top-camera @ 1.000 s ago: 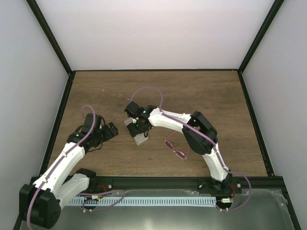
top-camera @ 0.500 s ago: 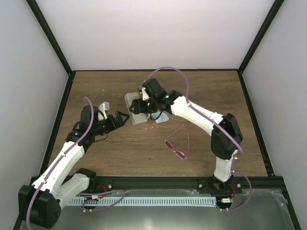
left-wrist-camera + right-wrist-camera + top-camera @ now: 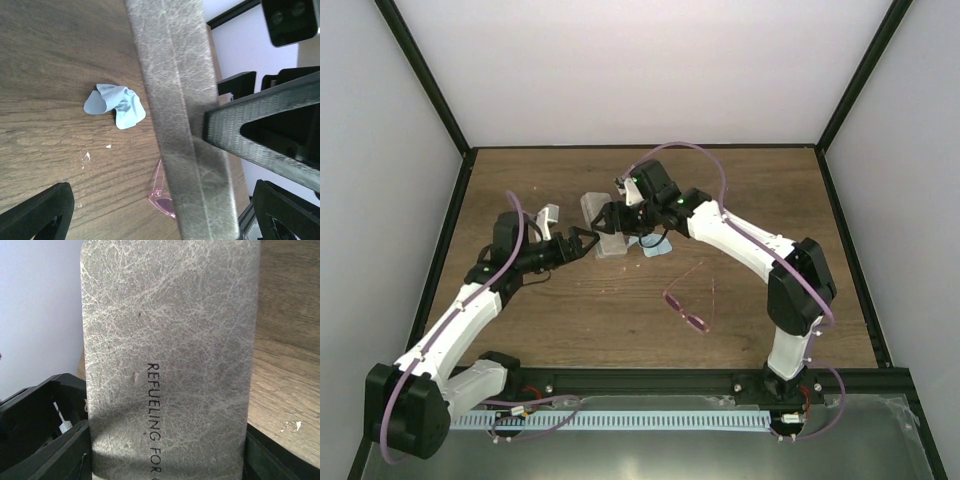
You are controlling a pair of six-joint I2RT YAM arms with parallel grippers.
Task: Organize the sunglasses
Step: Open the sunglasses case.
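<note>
Top external view: my right gripper point(image 3: 608, 222) is clamped across the grey sunglasses case point(image 3: 610, 248) at the middle of the wooden table point(image 3: 770, 190), towards its far side. I cannot tell whether the case is touching the wood or is lifted off it. On the right wrist camera the case fills the frame, its scuffed grey face printed with "REFUELING FOR", and a black finger point(image 3: 50, 440) is pressed against each long side.

My left gripper point(image 3: 584, 241) reaches in from the left with its jaws spread wide. Its tips are right at the near-left end of the case and grip nothing. From the left wrist camera the case runs as a grey bar up the frame, with one ribbed finger of the right gripper against its side.

The sunglasses point(image 3: 686, 309) lie flat on the table nearer to me, right of centre, well apart from both grippers and outside the case. Their pink lenses face the near edge and the temples are unfolded, pointing away.

A small light blue cloth point(image 3: 656, 246) lies crumpled just right of the case, between it and the sunglasses.
</note>
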